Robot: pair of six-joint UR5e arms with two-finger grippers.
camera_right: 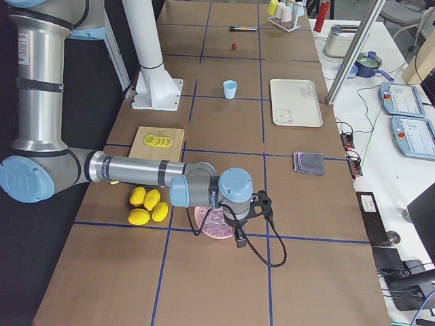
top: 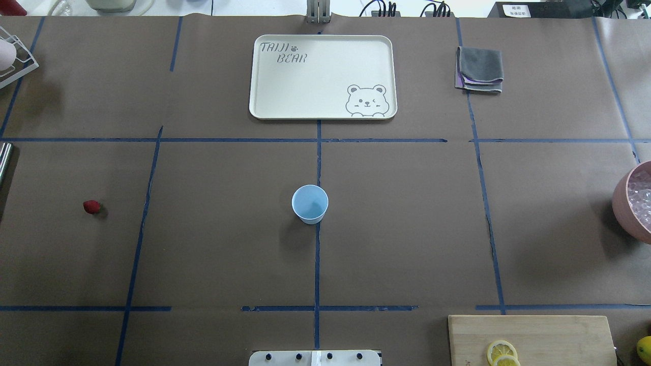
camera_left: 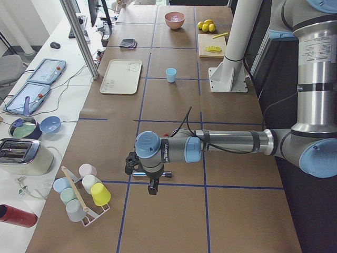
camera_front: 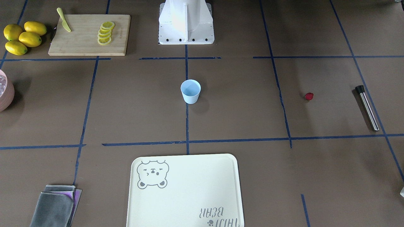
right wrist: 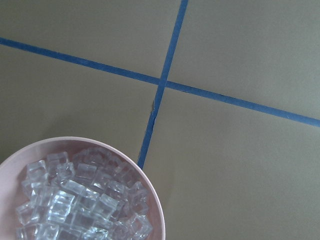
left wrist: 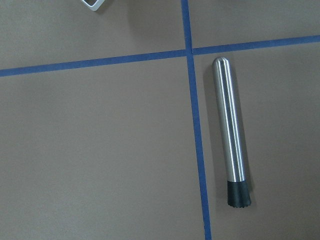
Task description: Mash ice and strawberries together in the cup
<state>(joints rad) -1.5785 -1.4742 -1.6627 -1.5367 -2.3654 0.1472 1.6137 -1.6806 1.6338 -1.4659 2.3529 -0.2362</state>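
Observation:
The pale-blue cup (camera_front: pixel 190 91) stands upright and empty at the table's middle, and also shows in the overhead view (top: pixel 309 204). One dark-red strawberry (camera_front: pixel 309 96) lies on the paper toward the robot's left (top: pixel 91 206). Several clear ice cubes (right wrist: pixel 80 200) fill the pink bowl (right wrist: pixel 75 142) at the robot's far right (top: pixel 621 201). My left gripper (camera_left: pixel 152 187) hangs over a steel muddler (left wrist: pixel 231 130). My right gripper (camera_right: pixel 239 239) hangs over the pink bowl's edge. I cannot tell whether either gripper is open or shut.
A cream bear tray (top: pixel 264 91) lies beyond the cup, with a folded grey cloth (top: pixel 480 68) beside it. A cutting board (camera_front: pixel 85 44) holds lemon slices (camera_front: pixel 105 32) and a yellow knife (camera_front: pixel 64 24); whole lemons (camera_front: pixel 23 37) lie beside it. A cup rack (camera_left: pixel 81 192) stands near the left gripper.

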